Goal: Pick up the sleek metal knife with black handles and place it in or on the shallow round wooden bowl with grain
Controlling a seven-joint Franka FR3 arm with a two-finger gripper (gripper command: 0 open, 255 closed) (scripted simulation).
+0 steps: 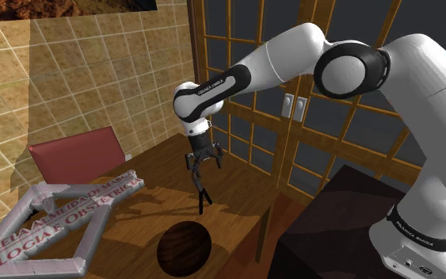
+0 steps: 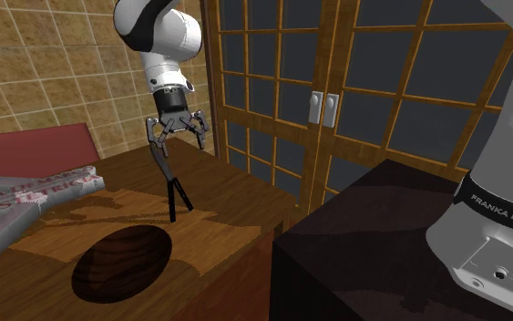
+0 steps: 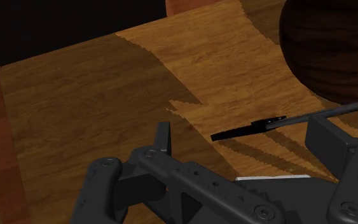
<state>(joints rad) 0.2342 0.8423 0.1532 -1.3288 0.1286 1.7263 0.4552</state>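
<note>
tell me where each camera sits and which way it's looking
Shoulder view: beside the stand, looking down across the table; the arm and stand show.
Second exterior view: also by the stand, lower, facing likewise; forearm and base show.
Wrist view: rides the arm's end, looking down at the table; fingers show.
All three share the knife and bowl.

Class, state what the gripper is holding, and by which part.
Nothing is clasped: the gripper is open. The knife is nearly upright beneath it, top end beside one finger.

Bowl (image 2: 122, 263) on table (image 2: 231, 228), knife (image 2: 163, 182) nearby
</note>
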